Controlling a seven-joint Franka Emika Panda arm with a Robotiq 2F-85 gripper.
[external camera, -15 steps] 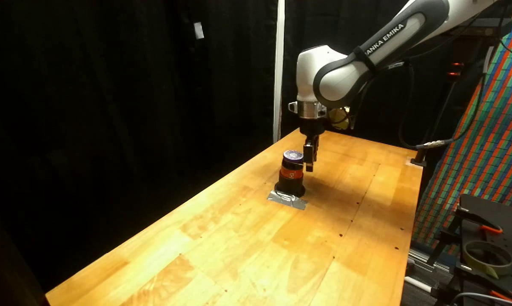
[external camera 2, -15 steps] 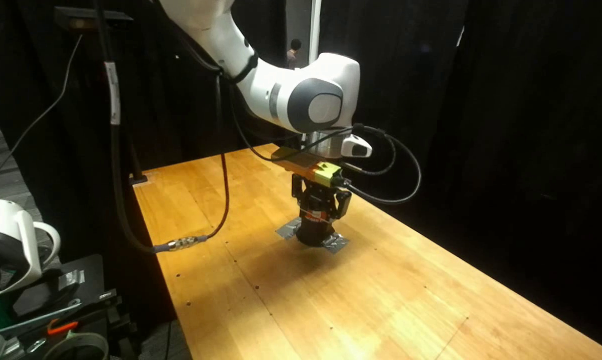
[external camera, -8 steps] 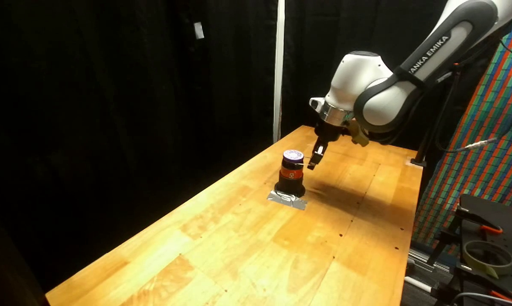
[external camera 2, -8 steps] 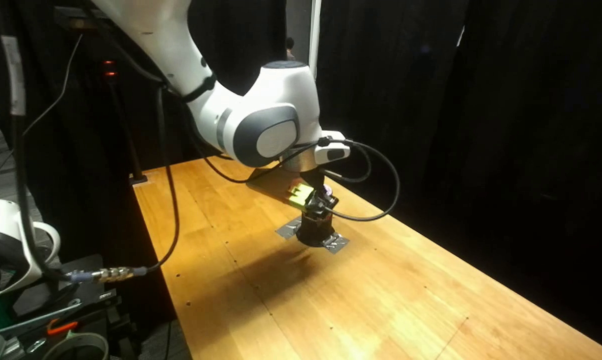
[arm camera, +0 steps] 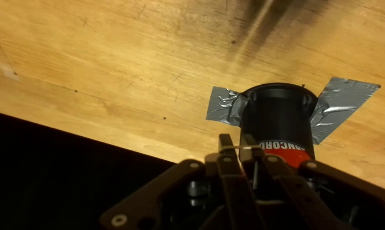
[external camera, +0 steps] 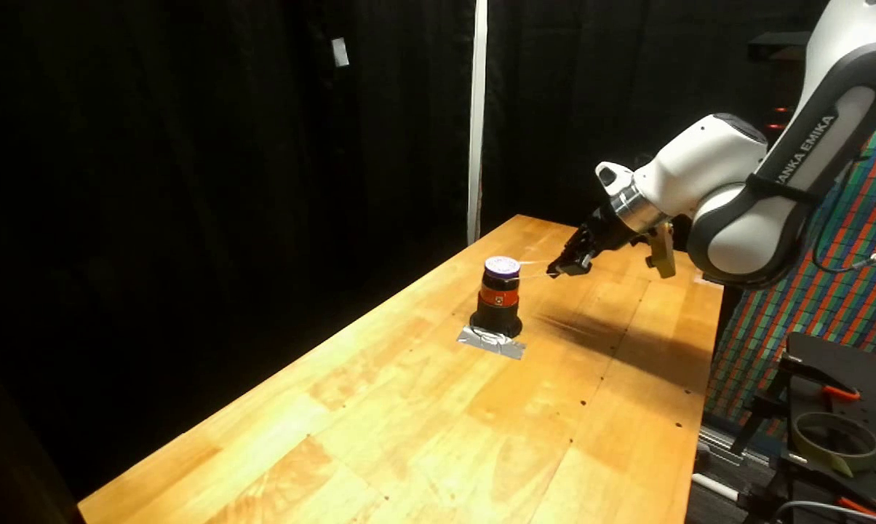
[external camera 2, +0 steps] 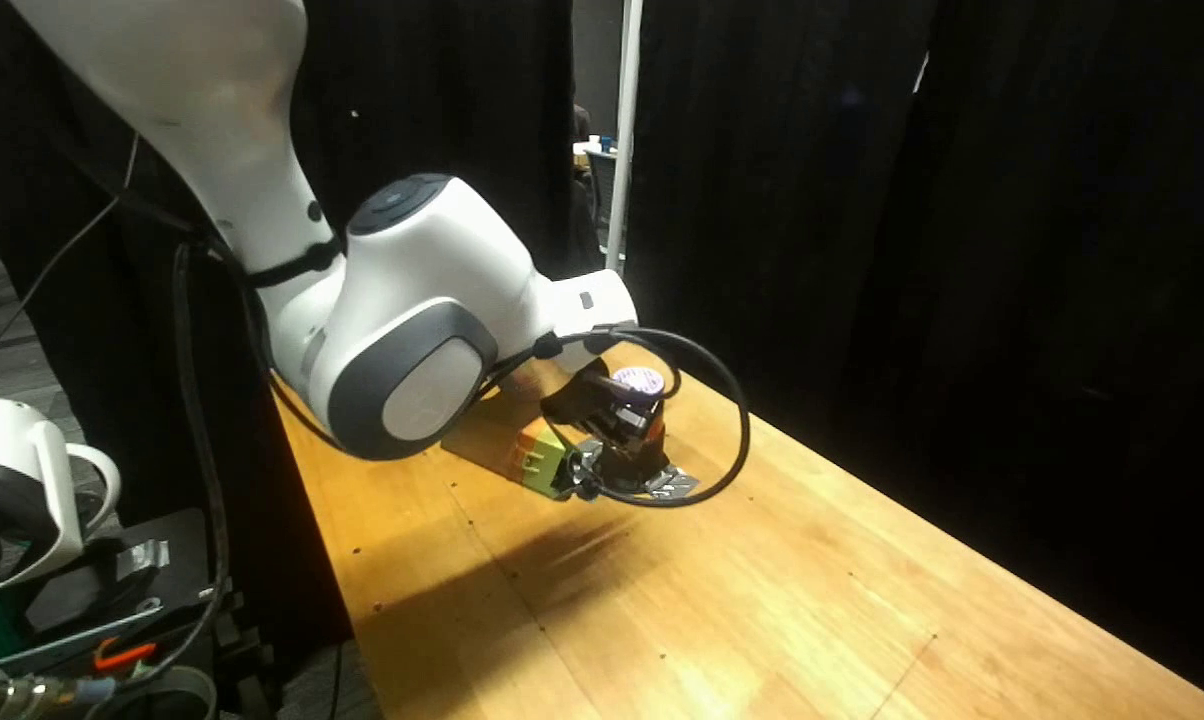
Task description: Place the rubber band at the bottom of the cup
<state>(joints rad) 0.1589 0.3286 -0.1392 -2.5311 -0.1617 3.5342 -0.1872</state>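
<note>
Pointing at a slant down toward the cup (external camera: 498, 300), the gripper (arm camera: 237, 142) hangs over the table (external camera: 409, 429), near the cup and apart from it. Its fingers (arm camera: 225, 140) stand close to each other with a narrow gap between them, and the rubber band (arm camera: 240, 147) runs across both near their tips. In an exterior view two thin, pale strands of the band stretch tight from the fingers to the upper part of the cup, near its purple-edged top (external camera: 502, 266), well above its base; how it passes around the far side is hidden.

The cup stands upright, mostly black, with an orange-red label (arm camera: 288, 156) whose lettering is upside down in the wrist view. Silver tape (arm camera: 224, 105) reaches from the cup's base onto the table on two sides.

Behind the gripper, the white arm (external camera: 707, 156) slopes up and away from the cup. A box with a yellow-green end (external camera 2: 542, 462) sits at its wrist, and a black cable (external camera 2: 746, 430) loops around the cup's outline in an exterior view. Beyond the cup hang black curtains (external camera: 227, 182) and a pale pole (external camera: 476, 131). Well apart from the cup, past the table's edge, a dark stand (external camera: 845, 360) bears a tape roll (external camera: 827, 457), near a colour-striped sheet (external camera: 845, 291).
</note>
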